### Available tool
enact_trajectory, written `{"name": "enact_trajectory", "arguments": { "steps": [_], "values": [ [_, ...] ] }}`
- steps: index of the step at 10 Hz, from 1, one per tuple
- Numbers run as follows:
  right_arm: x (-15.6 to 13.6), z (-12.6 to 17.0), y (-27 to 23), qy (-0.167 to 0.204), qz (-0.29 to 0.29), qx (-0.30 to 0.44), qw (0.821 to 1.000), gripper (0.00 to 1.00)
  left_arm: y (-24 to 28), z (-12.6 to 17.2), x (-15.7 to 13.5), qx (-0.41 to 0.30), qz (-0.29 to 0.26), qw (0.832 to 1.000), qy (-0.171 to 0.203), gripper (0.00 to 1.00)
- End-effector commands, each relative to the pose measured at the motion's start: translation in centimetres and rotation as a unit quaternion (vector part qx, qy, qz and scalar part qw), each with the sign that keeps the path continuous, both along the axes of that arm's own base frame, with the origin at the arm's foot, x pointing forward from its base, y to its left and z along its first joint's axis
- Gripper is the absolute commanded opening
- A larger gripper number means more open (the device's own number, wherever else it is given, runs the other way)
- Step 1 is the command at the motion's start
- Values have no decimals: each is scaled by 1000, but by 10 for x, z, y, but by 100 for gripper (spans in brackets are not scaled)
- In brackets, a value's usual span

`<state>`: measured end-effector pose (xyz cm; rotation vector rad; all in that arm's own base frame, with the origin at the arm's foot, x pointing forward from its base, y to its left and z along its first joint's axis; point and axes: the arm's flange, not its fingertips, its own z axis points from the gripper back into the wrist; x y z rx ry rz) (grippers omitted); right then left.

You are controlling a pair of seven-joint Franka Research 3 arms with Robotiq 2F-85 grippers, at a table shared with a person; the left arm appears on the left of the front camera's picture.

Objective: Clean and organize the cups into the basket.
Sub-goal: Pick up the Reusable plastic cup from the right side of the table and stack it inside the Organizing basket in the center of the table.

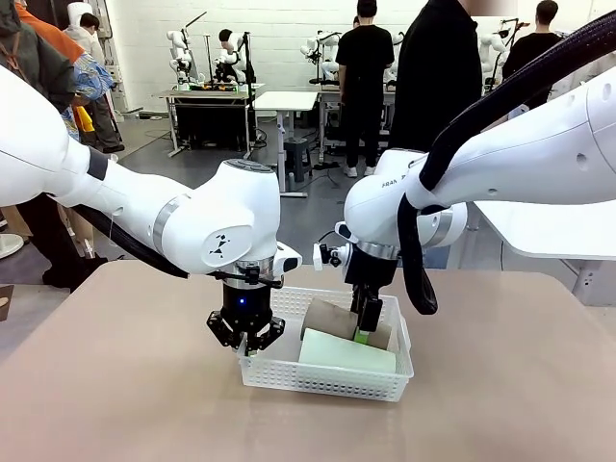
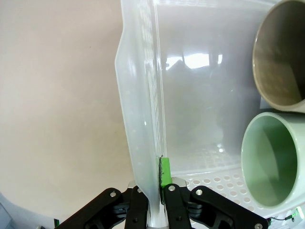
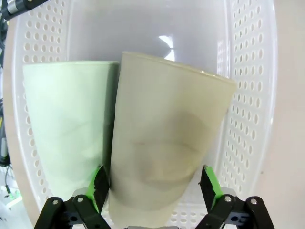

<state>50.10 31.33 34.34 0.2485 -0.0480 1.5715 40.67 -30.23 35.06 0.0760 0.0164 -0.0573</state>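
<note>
- Hidden: the left gripper [image 2: 161,177] is clenched on the side wall of the basket [image 1: 327,377], and the wall covers the inner faces of its fingers.
- The right gripper [image 3: 155,188] is released, jaws wide on either side of the tan cup [image 3: 167,143]. There is a gap at one pad; the other may be touching, hard to say.
- The tan cup and the mint cup [image 3: 66,124] lie side by side in the basket. In the right wrist view their near ends are hidden behind the gripper.
- From the front, the right gripper covers part of the tan cup.
- The table [image 1: 115,385] is plain beige and matte.
- Room: a person [image 1: 438,77] in black stands at the far edge; behind are a grey floor [image 1: 308,207] and other tables [image 1: 289,99].
</note>
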Motion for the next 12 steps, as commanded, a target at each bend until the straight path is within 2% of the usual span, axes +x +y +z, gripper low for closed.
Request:
{"name": "enact_trajectory", "arguments": {
  "steps": [1,2,4,6,7,8,10,11,12],
  "values": [
    [-4,2,-3,-2,11,-7,1000,100,-1,-1,-1,2,-2,1000,-1,0],
    [-6,5,-5,-6,8,-4,1000,100,-1,-1,-1,2,-2,1000,-1,0],
    [-27,37,-46,-23,8,51,998,100,-1,-1,-1,2,-2,1000,-1,0],
    [-63,70,-137,-41,-2,174,984,100,-1,-1,-1,2,-2,1000,-1,0],
    [-81,77,-200,-56,-20,251,966,100,-1,-1,-1,2,-2,1000,-1,0],
    [-88,76,-235,-45,-29,304,951,100,-1,-1,-1,2,-2,1000,-1,0],
    [-93,61,-321,-40,-34,417,907,100,-1,-1,-1,2,-2,1000,-1,0],
    [-93,52,-350,-38,-42,447,893,100,-1,-1,-1,2,-2,1000,-1,0],
    [-96,44,-373,-16,-43,472,881,100,-1,-1,-1,2,-2,1000,-1,0]
  ]
}}
